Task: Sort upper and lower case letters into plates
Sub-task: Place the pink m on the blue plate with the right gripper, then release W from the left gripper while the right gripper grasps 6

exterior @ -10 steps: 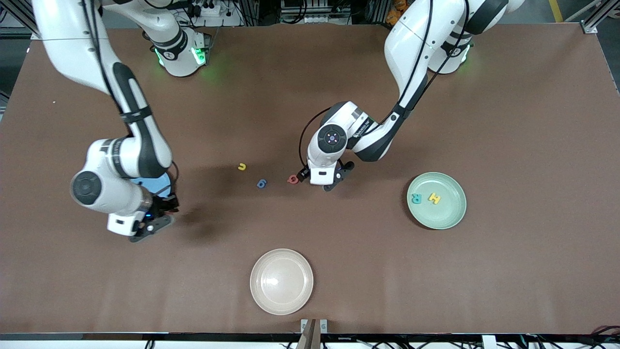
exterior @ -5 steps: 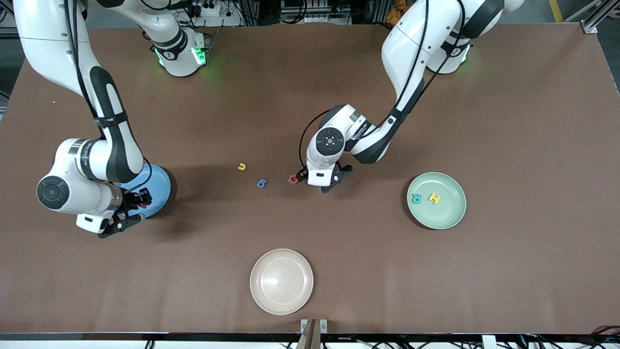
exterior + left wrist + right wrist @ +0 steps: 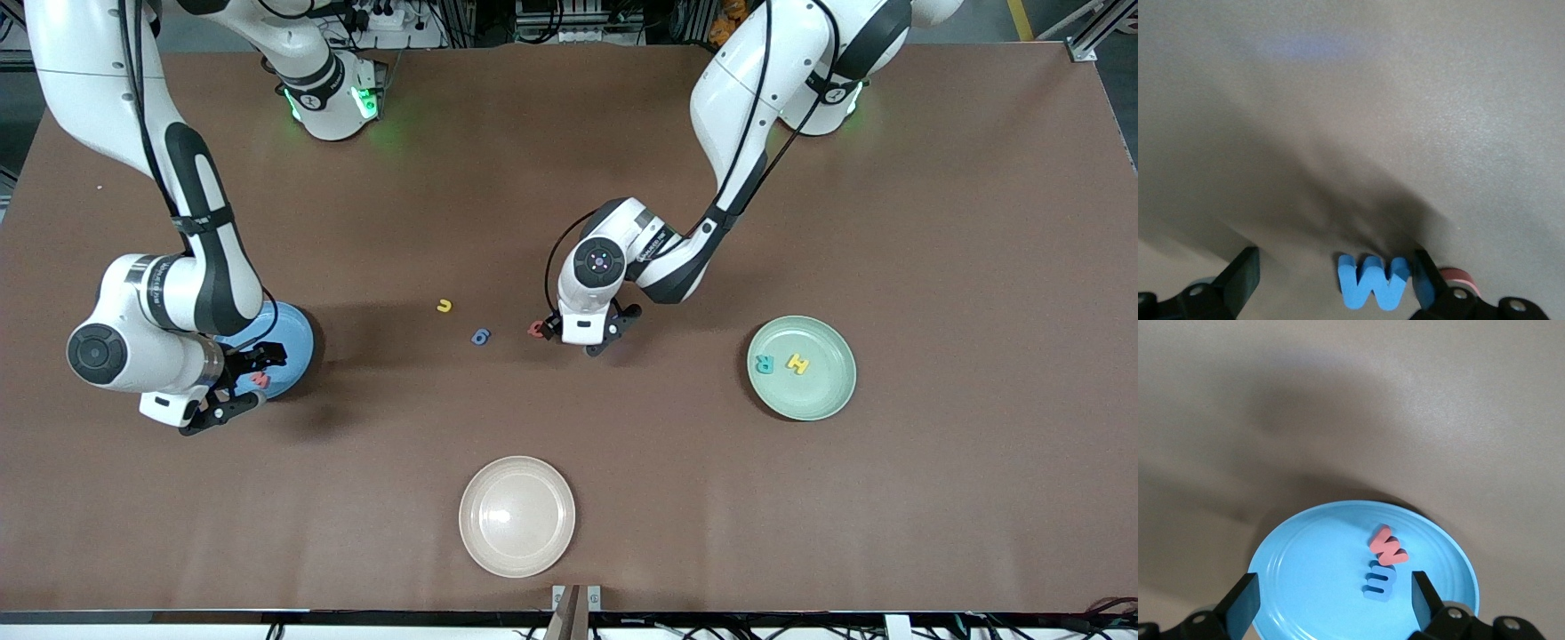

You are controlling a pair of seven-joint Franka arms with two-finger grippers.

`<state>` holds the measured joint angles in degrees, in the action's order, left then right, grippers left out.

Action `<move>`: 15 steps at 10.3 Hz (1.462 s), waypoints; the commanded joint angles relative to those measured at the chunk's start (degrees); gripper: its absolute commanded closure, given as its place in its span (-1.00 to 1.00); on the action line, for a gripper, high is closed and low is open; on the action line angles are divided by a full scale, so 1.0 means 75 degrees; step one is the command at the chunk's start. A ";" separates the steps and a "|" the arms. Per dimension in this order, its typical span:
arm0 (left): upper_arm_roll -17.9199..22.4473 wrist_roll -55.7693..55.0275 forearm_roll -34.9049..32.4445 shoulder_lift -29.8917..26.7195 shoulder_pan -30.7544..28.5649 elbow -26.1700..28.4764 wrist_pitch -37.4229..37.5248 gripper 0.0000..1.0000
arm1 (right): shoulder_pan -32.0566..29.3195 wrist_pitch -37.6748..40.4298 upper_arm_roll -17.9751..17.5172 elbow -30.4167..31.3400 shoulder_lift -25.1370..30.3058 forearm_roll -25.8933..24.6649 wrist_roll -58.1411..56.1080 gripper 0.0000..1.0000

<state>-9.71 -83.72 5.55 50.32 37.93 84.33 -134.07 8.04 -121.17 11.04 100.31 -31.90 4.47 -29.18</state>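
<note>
My right gripper (image 3: 238,380) hangs released over the sky blue plate (image 3: 1311,567) near the table's right-arm edge, a red letter (image 3: 1388,547) and blue letter (image 3: 1379,581) lying in it. Mid-table, my left gripper (image 3: 582,333) spreads wide around a blue W (image 3: 1373,280). The mint green plate (image 3: 822,396) holds two letters.

A robotics lab. Two white robot arms (image 3: 178,178) are mounted on a brown-covered table (image 3: 978,222). Aluminium framing (image 3: 1089,40) and power strips (image 3: 382,16) line its edge.
</note>
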 commanded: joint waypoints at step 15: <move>0.0240 -0.0521 -0.0131 0.0205 0.0427 -0.0298 -0.0076 0.09 | 0.3028 -0.1093 -0.0757 0.0125 -0.0012 0.0084 -0.0153 -1.00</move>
<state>-8.53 -85.72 5.55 50.31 39.98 82.85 -134.09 29.69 -128.01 4.87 100.39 -32.00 5.37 -31.25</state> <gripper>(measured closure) 0.529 0.000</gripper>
